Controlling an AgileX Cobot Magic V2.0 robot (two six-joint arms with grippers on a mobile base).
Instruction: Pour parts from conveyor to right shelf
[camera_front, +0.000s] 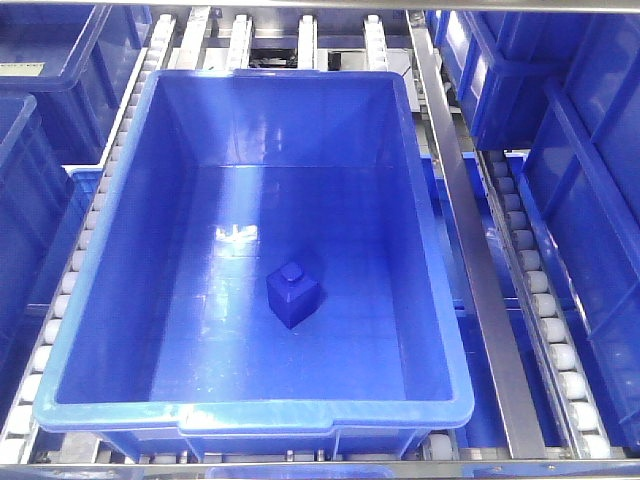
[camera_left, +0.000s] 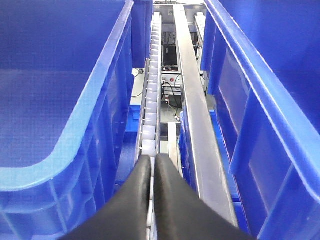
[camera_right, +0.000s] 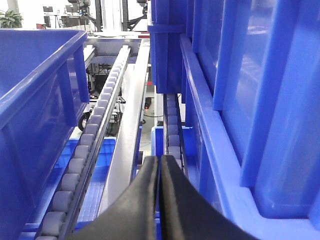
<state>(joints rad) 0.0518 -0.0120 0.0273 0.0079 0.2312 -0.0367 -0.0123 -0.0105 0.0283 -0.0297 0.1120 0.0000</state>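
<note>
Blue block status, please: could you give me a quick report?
Left gripper shut, empty. Right gripper shut, empty. Blue block upright in bin on shelf. Nothing in the way.

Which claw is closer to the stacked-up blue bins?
Right, it seems. The right gripper sits shut just left of the stacked bins. The left gripper is shut over a roller rail between two single bins.

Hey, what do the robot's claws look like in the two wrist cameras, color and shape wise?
Only the fingers show. The left claw has two smooth matte black fingers, broad at the base and curving to narrow rounded tips. The right claw looks the same: two black tapered fingers with a slight sheen. No cables, markings or labels are visible on either, and the arms themselves are out of frame.
</note>
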